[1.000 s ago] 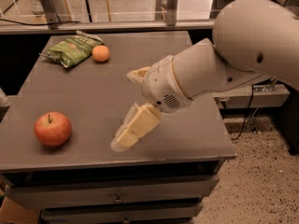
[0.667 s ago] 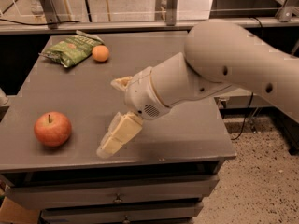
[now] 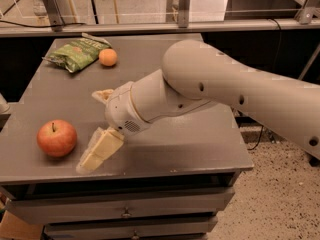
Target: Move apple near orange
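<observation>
Camera view, your gripper [image 3: 90, 130] is hanging open, empty, three o'clock of the apple [image 3: 57, 138], orange [image 3: 108, 57] lying at one o'clock.

No words, numbers, brands or signs clear enough to read. Pale printed marks on the green snack bag [image 3: 75, 54], lying at the far left corner of the table [image 3: 200, 149], too blurred to make out as letters or a logo. Gripper [image 3: 91, 130] low over the near left part of the table, jaws spread wide apart, one angled down toward the table's front edge, the other raised toward the table's middle.
</observation>
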`<state>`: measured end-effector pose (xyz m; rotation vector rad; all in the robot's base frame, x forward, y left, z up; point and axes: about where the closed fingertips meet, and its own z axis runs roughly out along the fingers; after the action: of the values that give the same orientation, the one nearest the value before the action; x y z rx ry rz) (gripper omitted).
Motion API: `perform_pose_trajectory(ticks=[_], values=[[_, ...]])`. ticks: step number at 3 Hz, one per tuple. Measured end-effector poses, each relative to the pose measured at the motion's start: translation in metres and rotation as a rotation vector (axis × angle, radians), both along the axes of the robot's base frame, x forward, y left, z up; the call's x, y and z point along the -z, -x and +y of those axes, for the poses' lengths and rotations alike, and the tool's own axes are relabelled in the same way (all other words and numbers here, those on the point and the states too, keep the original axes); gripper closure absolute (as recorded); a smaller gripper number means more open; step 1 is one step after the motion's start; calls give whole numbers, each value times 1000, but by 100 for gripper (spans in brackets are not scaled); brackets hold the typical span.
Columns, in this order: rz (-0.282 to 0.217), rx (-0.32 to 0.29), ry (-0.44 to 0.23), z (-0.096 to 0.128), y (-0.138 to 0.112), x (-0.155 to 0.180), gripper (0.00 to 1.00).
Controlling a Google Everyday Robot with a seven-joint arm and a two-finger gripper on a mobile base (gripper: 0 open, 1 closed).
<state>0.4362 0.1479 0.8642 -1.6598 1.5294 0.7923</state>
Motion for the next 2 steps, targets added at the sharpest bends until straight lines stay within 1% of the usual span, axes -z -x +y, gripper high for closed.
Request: perform_pose_trajectory(ticks=[1, 2], values=[[-11, -17, -31, 21, -1, 2, 0], [-8, -24, -53, 37, 1, 11, 0]])
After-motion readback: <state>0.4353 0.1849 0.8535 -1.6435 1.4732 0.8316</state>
